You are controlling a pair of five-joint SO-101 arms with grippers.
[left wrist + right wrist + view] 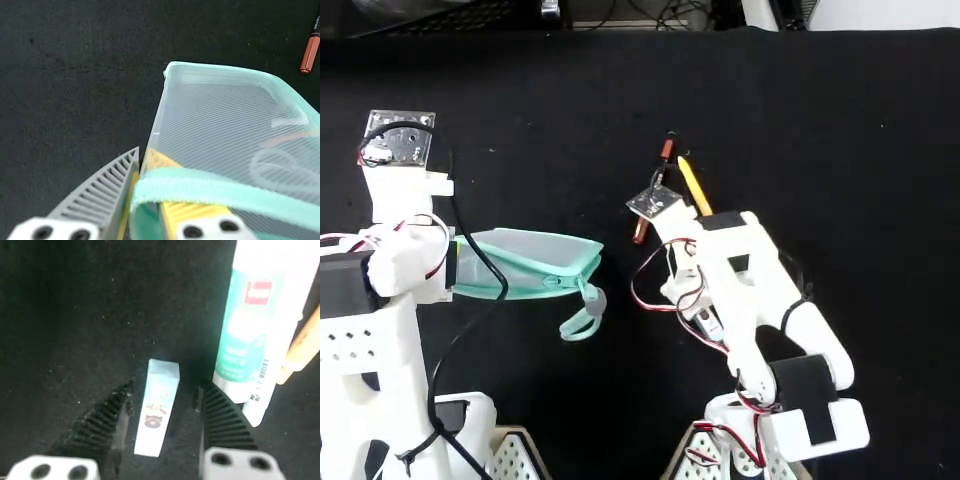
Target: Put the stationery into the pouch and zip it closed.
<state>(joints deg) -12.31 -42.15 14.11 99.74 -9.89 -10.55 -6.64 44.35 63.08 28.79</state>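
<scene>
Pouch (530, 262) held up above table, left gripper (142, 165) clamping its teal rim. Right of pouch, right gripper (165, 390) resting partly open astride eraser (156, 415), gripping nothing. Glue stick (250, 325), pencil (694, 185) and pen (667, 150) waiting just beyond. Packing seemingly only beginning; zipping remaining.

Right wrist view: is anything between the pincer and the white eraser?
Nothing visible. The small white rectangular eraser lies on the black cloth inside the open right pincer; the white-and-teal glue stick lies outside it.

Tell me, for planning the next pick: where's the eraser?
In the right wrist view, the eraser lies flat within the open right pincer, beside the glue stick.
</scene>
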